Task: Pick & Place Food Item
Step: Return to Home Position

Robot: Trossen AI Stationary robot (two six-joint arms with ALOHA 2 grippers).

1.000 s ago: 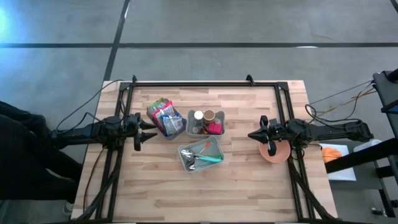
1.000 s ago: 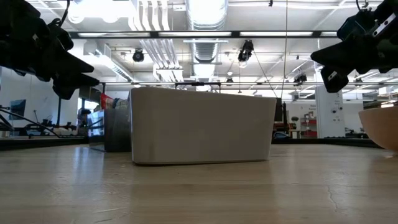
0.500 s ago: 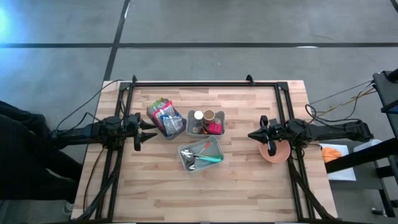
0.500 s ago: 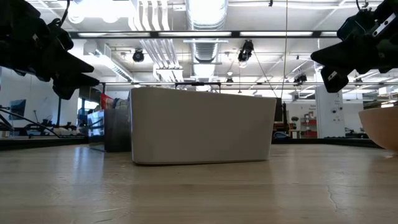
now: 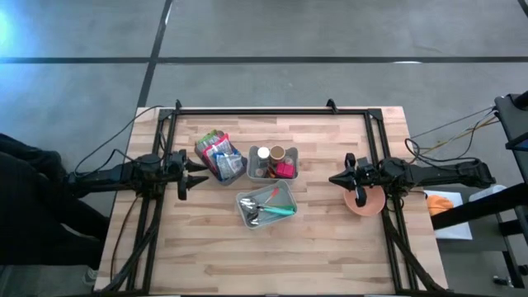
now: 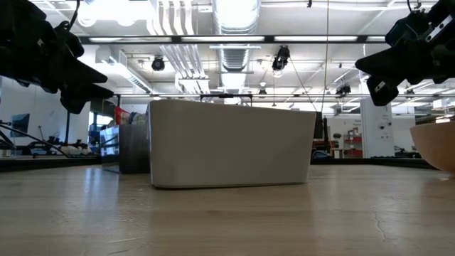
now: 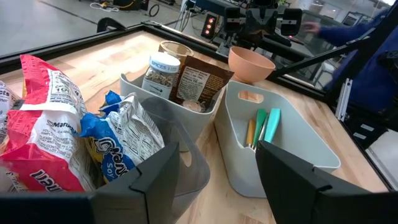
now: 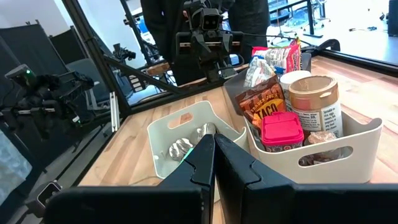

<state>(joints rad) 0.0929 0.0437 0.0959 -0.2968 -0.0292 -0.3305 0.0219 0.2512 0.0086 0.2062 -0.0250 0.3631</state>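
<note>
Three bins stand mid-table. A dark grey bin [image 5: 221, 158] holds snack bags [image 7: 56, 137]. A light grey bin [image 5: 272, 163] holds jars and food packets [image 8: 292, 106]. A pale bin [image 5: 266, 204] holds utensils. My left gripper [image 5: 195, 172] hovers open at the table's left side, pointing at the snack bin, with nothing between its fingers [image 7: 149, 183]. My right gripper [image 5: 334, 179] hovers shut at the right side, above an orange bowl [image 5: 363, 202] that rests on the table, and points at the bins [image 8: 311, 140].
A black frame [image 5: 272, 111] runs along the table's far edge and down both sides past the arm bases. Bare wood lies along the near half of the table [image 5: 272, 256]. In the low view the pale bin [image 6: 231, 142] fills the middle and the bowl's edge [image 6: 437, 142] shows at the right.
</note>
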